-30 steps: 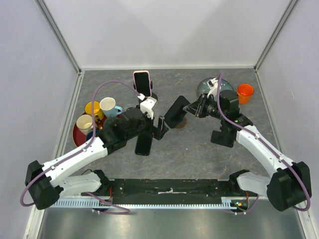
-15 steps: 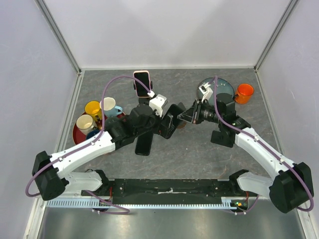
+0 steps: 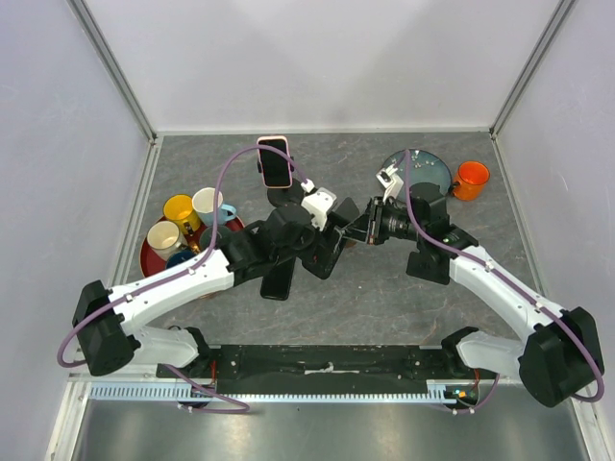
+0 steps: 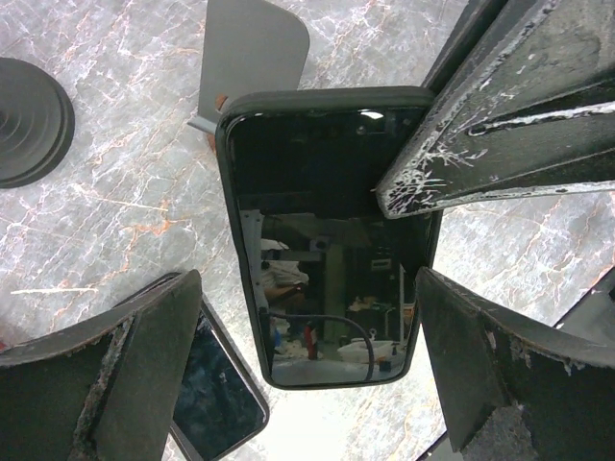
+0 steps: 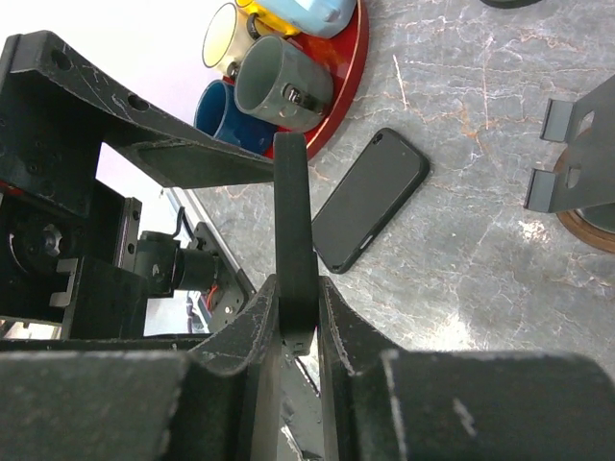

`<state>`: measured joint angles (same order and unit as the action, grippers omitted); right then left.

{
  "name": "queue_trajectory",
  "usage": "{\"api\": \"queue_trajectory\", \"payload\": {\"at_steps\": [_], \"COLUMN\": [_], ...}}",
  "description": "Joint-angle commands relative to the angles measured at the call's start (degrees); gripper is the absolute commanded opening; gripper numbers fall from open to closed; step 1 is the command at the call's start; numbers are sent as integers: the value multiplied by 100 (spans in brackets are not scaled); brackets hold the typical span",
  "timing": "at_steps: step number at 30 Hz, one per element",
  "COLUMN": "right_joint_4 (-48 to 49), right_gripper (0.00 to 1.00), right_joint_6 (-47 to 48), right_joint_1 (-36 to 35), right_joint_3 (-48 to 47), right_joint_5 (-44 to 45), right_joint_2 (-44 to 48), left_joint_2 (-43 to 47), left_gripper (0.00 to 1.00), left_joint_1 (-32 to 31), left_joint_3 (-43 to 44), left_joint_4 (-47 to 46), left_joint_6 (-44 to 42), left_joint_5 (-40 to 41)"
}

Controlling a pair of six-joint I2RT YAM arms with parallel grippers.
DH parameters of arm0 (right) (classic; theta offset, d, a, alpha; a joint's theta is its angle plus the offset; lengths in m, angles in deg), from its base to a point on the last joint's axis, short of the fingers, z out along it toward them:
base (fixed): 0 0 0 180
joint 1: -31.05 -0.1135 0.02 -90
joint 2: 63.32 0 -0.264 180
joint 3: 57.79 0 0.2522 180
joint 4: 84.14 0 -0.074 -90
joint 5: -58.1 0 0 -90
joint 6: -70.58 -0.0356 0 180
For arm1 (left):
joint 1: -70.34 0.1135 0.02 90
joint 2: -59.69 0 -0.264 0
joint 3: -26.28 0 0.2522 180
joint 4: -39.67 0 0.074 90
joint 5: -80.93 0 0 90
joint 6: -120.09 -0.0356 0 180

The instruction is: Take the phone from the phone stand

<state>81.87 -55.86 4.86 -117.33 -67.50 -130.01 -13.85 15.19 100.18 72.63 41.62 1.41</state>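
A black phone point(image 4: 327, 230) hangs in the air, off the grey phone stand point(image 4: 252, 58), and my right gripper point(image 5: 296, 283) is shut on its end; the right wrist view shows it edge-on point(image 5: 293, 192). My left gripper point(image 4: 306, 279) is open, with a finger on each side of the phone's free end and a gap on both sides. From above, the two grippers meet at mid-table, left point(image 3: 332, 252) and right point(image 3: 367, 226). The stand point(image 5: 577, 154) rests on a brown base just below them.
A second black phone point(image 3: 277, 281) lies flat on the table near the left arm. A pink phone point(image 3: 274, 160) stands upright on a black stand at the back. A red tray point(image 3: 146, 257) with several mugs is at the left. An orange cup point(image 3: 472, 179) and a dark dish point(image 3: 428, 168) are at the back right.
My left arm has swung right until its open fingers straddle the phone. My right gripper has shifted slightly left with the phone, turning it towards the left gripper.
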Motion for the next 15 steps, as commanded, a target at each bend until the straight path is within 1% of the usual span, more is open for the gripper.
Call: {"api": "queue_trajectory", "payload": {"at_steps": [1,5,10,15], "right_joint_4": [577,577,577,577], "right_gripper": [0,0,0,0], "right_joint_6": [-214,-205,-196,-196], "right_joint_1": [-79,-87,-87,-96], "right_joint_3": [-80,-54,-36,-36], "right_joint_5": [-246,-246,-237,-237], "right_joint_2": [8,-28,-36,-10], "left_joint_2": [49,252,314,235], "left_gripper": [100,100,100,100], "left_joint_1": [-109,-109,-109,-109], "left_joint_3": [183,51,-11,-2], "left_joint_4": [-57,-250,-250,-110], "left_joint_6": [-169,-142,-46,95], "left_joint_5": [-55,-116,-231,15]}}
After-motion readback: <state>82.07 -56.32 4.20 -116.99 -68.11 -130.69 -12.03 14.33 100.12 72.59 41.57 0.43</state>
